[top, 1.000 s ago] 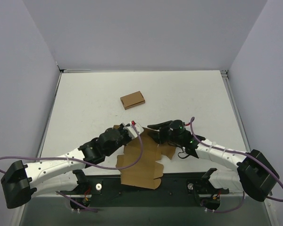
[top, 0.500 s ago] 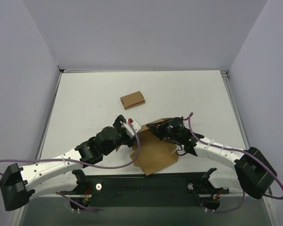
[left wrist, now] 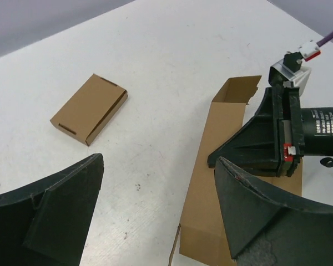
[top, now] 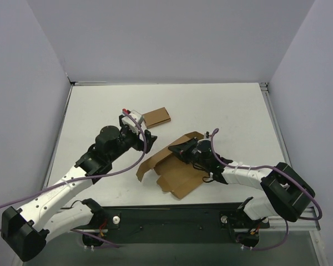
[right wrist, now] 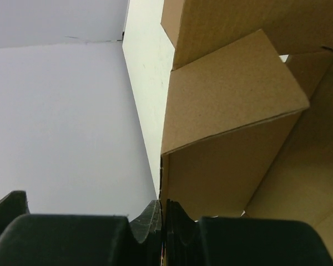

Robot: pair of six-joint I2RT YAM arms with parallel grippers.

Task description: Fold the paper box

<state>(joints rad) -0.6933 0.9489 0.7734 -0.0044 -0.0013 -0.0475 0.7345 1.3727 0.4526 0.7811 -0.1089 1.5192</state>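
The paper box (top: 175, 172) lies partly folded at the table's near middle, one long wall raised and its flaps spread. My right gripper (top: 173, 150) is shut on the upper edge of that raised wall. The right wrist view shows the jaws (right wrist: 164, 213) pinching the thin cardboard edge of the paper box (right wrist: 227, 111). My left gripper (top: 147, 136) hovers open to the left of the box, holding nothing. In the left wrist view its fingers (left wrist: 50, 216) stand wide apart over bare table, with the paper box (left wrist: 219, 183) and the right gripper (left wrist: 266, 147) to the right.
A smaller flat brown cardboard box (top: 156, 117) lies behind the left gripper, toward the table's middle; it is also visible as the small box (left wrist: 89, 108) in the left wrist view. Grey walls enclose the table on three sides. Purple cables trail from both arms.
The left gripper opened, let go of the paper box and drew back up and left. The right gripper shut on the box's wall, and the box shifted with one wall raised.
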